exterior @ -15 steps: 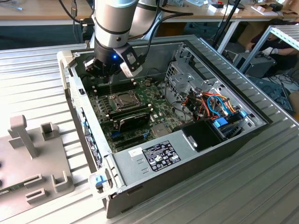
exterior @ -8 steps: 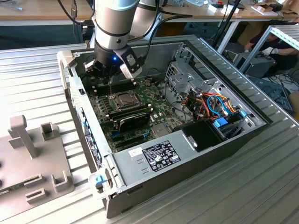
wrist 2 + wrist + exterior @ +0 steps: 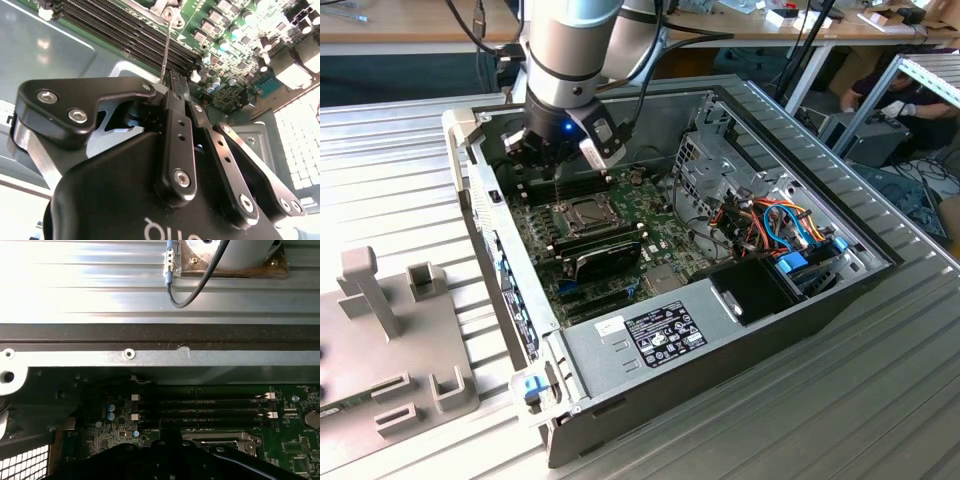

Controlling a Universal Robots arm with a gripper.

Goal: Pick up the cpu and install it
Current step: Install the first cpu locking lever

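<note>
Ribbed metal bench, open computer case [image 3: 820, 300] lying on it. Near edge of the case: power supply [image 3: 650, 340], then motherboard [image 3: 620, 250] with the CPU socket [image 3: 582, 212] toward its far side. A dull silvery square sits inside the socket frame; likely the cpu [image 3: 583, 211], but too small to confirm seated or loose. Gripper [image 3: 557, 160] hangs above the memory slots [image 3: 125, 30] just beyond the socket. In the second wrist view the gripper [image 3: 176, 82] fingers stand pressed together, nothing seen between them. Judgement: install phase, chip at or in socket; the next move is to swing the socket's raised metal lever at the fingertips.
</note>
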